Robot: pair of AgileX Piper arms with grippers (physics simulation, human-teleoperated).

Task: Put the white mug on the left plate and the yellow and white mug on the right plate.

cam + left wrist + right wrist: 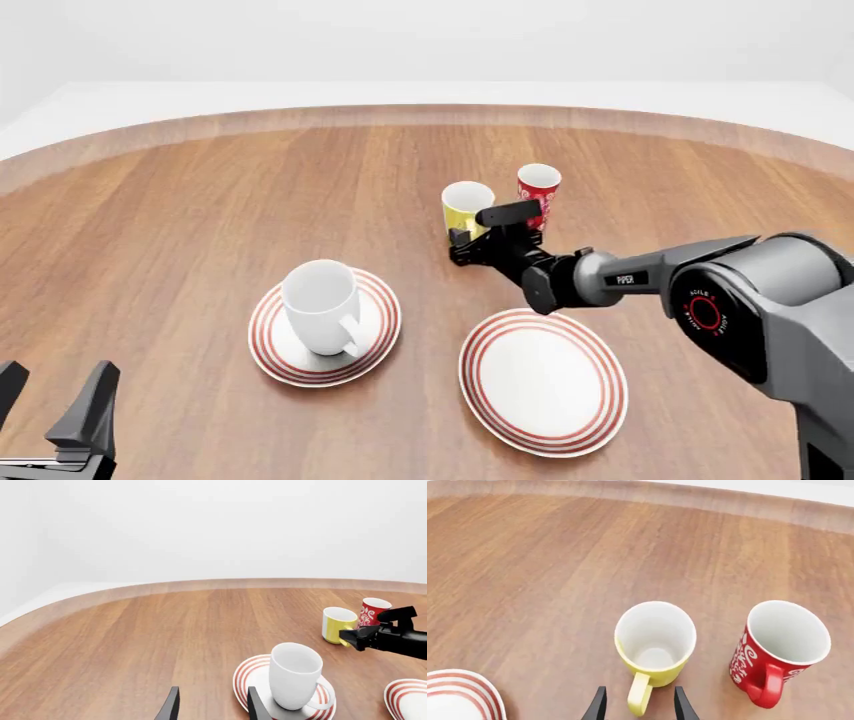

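Note:
The white mug (320, 298) (294, 675) stands upright on the left plate (383, 318) (245, 678). Bare of any mug, the right plate (543, 380) (408, 699) lies beside it. Farther back stands the yellow and white mug (466, 207) (655, 641) (337, 623), upright on the wood, its handle (640, 694) pointing at my right gripper (466, 246) (638, 707) (353, 636). That gripper is open, with one finger on each side of the handle and a gap to each. My left gripper (54, 412) (212, 707) hangs open and holds nothing, near the table's front left.
A slim red-and-white patterned mug (538, 190) (778, 650) (371, 611) stands close to the right of the yellow one. A ringed plate's rim (457, 696) shows in a corner of the right wrist view. The wooden table's curved far edge (427, 112) runs behind the mugs.

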